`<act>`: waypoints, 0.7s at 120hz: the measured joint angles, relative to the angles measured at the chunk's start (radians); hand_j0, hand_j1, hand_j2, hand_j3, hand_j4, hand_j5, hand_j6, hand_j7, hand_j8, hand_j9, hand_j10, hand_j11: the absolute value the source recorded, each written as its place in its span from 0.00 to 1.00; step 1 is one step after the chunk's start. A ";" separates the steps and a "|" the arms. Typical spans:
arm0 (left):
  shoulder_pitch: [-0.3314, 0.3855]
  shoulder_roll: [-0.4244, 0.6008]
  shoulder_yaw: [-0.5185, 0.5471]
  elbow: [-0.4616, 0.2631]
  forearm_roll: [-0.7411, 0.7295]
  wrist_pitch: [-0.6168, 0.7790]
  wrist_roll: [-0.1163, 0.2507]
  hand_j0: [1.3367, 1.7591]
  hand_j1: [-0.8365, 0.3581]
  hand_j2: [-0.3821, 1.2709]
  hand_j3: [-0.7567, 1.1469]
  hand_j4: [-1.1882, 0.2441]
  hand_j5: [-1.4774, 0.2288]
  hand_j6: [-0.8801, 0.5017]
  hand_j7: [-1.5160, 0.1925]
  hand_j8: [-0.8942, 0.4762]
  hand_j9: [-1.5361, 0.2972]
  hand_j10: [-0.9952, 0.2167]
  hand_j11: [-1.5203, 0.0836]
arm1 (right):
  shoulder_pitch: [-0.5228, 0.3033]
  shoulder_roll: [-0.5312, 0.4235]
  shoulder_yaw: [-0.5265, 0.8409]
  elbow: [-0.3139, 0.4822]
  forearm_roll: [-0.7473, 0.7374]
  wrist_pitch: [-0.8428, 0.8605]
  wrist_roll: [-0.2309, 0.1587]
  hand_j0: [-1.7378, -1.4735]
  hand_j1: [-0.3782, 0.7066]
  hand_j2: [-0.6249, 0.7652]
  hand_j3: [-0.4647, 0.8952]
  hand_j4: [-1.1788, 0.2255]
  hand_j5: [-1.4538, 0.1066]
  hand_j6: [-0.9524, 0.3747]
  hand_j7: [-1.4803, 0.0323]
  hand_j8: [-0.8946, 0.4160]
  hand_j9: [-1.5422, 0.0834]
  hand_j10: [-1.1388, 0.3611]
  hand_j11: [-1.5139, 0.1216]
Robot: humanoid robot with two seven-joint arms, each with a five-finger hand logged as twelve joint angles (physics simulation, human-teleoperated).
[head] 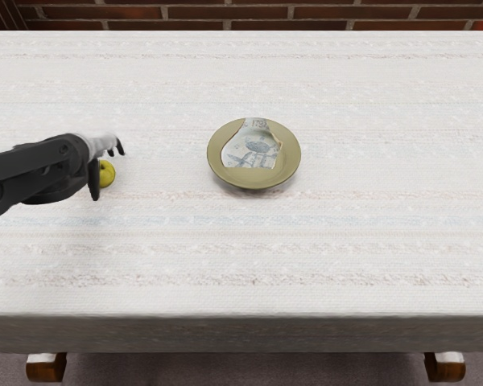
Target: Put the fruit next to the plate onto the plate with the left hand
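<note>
A small yellow fruit (106, 173) lies on the white tablecloth at the left, well to the left of the plate. The olive-rimmed plate (253, 153) with a blue and white pattern sits near the table's middle and holds nothing. My left hand (103, 161) comes in from the left edge on a dark arm and hovers right over the fruit. Its fingers are spread, one pointing down beside the fruit, others reaching past it. The hand hides part of the fruit. I cannot see a grasp on the fruit.
The white cloth-covered table (306, 241) stretches across the view, with a brick wall (241, 12) behind its far edge. Wooden table legs (45, 367) show below the front edge.
</note>
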 joint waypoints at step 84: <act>0.001 0.037 0.034 -0.069 0.044 0.042 0.000 0.76 0.62 0.28 0.40 0.57 0.58 0.36 0.60 0.38 0.57 0.51 0.65 | 0.000 0.000 0.000 0.000 0.000 0.000 0.000 0.30 0.04 0.45 0.34 0.83 0.92 0.71 0.97 0.67 0.94 0.75 0.92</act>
